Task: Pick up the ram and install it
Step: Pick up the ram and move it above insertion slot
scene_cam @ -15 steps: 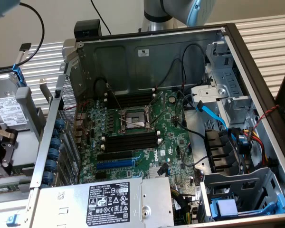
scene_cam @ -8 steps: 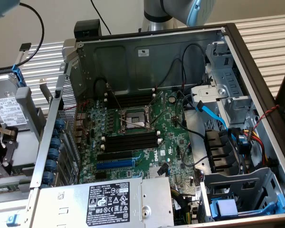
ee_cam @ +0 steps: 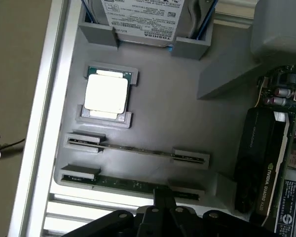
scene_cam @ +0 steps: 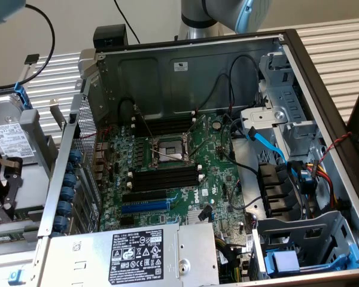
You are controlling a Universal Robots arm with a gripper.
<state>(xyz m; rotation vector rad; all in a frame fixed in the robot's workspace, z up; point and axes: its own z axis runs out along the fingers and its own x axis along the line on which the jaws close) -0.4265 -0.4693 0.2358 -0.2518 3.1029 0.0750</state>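
wrist view: ram point(ee_cam: 133, 185) just beside hand point(ee_cam: 164, 201)

Pretty even, soft indoor light overall. The square silver processor chip point(ee_cam: 106, 94) is blown out near-white by glare; the grey plastic tray point(ee_cam: 187, 113) around it shows only faint shadows. The black graphics card point(ee_cam: 259, 158) well apart from the chip stays murky.

In the tray point(ee_cam: 187, 113) stand one ram point(ee_cam: 138, 150) and a second ram point(ee_cam: 123, 183), two in all. With them are one processor point(ee_cam: 106, 94), one hard drive point(ee_cam: 138, 19) and one graphics card point(ee_cam: 256, 158). The open case point(scene_cam: 185, 72) holds one motherboard point(scene_cam: 218, 173), one processor socket point(scene_cam: 169, 149), one blue expansion slot point(scene_cam: 145, 207) and one power supply point(scene_cam: 137, 254).
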